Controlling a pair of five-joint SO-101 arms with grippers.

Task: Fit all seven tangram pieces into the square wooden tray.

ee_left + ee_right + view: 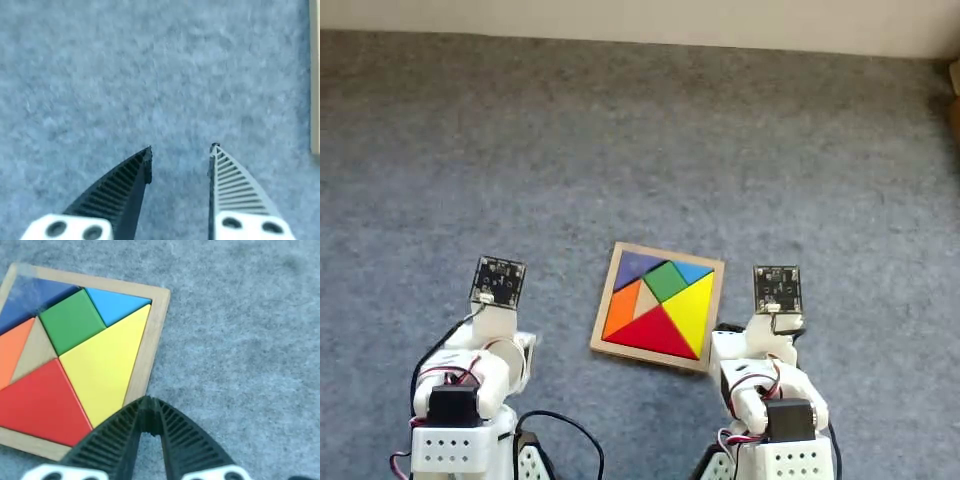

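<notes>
Right gripper [148,405] closed, empty, parked just off the tray [156,330] edge. Left gripper [180,150] part open, empty, over carpet [150,75]. Seven pieces [75,355] sit flush in the tray, so the job looks done.

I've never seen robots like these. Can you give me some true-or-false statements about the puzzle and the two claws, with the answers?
1. The yellow triangle lies in the wooden tray, next to the red triangle. True.
2. The left claw grips a puzzle piece. False: it is open over the carpet, with nothing between its fingers.
3. The right claw is shut. True.
4. The green square lies loose on the carpet. False: it sits inside the tray.
</notes>
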